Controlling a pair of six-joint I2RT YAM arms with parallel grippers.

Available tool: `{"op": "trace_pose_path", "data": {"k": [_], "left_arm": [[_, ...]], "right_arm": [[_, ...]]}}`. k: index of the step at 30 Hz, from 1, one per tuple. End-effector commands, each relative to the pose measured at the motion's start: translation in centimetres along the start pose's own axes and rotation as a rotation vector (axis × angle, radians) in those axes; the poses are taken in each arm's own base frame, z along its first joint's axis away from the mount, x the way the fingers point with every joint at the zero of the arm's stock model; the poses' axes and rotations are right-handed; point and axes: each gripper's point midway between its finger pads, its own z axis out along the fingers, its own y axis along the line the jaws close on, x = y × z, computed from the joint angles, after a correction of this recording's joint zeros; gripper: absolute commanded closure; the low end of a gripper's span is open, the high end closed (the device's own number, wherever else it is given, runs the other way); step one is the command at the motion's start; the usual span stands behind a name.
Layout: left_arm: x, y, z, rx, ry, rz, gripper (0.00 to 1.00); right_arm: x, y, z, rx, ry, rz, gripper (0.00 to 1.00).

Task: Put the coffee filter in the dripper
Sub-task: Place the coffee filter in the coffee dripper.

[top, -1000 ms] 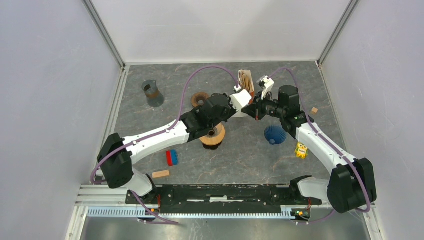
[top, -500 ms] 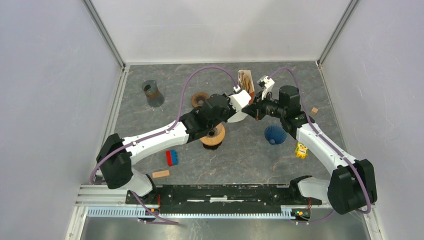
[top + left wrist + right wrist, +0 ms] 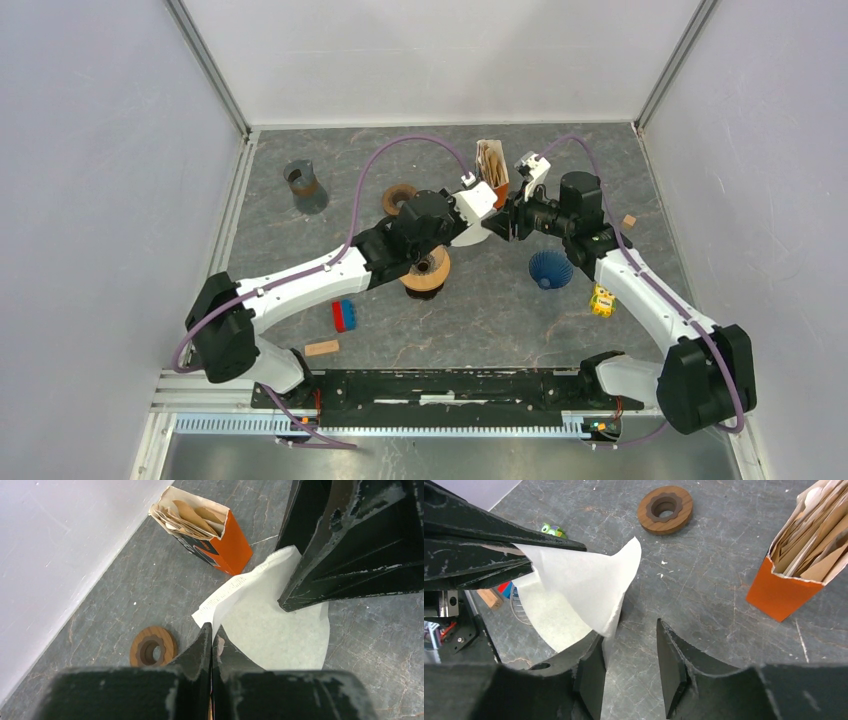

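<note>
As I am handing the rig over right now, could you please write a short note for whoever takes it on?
Left gripper: shut on the white coffee filter, held above the table.
Right gripper: open, the filter's edge beside one finger, not pinched.
Dripper: apparently the orange-brown cone on the table, partly under the left arm; no filter in it.
Done: one filter is out of the orange filter box and in hand.
Left: carry it over the dripper, seat it, let go.
</note>
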Motion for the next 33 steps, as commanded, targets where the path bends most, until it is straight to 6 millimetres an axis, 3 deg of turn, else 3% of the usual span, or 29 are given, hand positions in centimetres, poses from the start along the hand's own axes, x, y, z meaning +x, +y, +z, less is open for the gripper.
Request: {"op": "trace_pose_path", "data": {"k": [1, 5, 14, 27, 33], "left_arm": [[-2.4, 0.7, -0.5, -0.022, -0.065, -0.067, 0.98], [-2.1, 0.8, 0.1, -0.050, -0.048, -0.107, 0.98], [-1.9, 1.7, 0.8, -0.128, -0.026, -0.187, 0.98], [-1.0, 1.4, 0.4, -0.131, -0.034, -0.220, 0.98], [-0.3, 0.6, 0.8, -0.107, -0.040, -0.200, 0.98]], "right_arm": [[-2.1, 1.2, -0.3, -0.052, -0.071, -0.024, 0.47], [-2.3, 2.5, -0.2, -0.127, -0.097, 0.021, 0.37], [-0.7, 2.3, 0.7, -0.146, -0.085, 0.141, 0.35], [-0.2, 1.0, 0.8, -0.126, -0.088, 0.193, 0.76], [-0.3, 1.0, 0.6, -0.119, -0.096, 0.186, 0.91]]}}
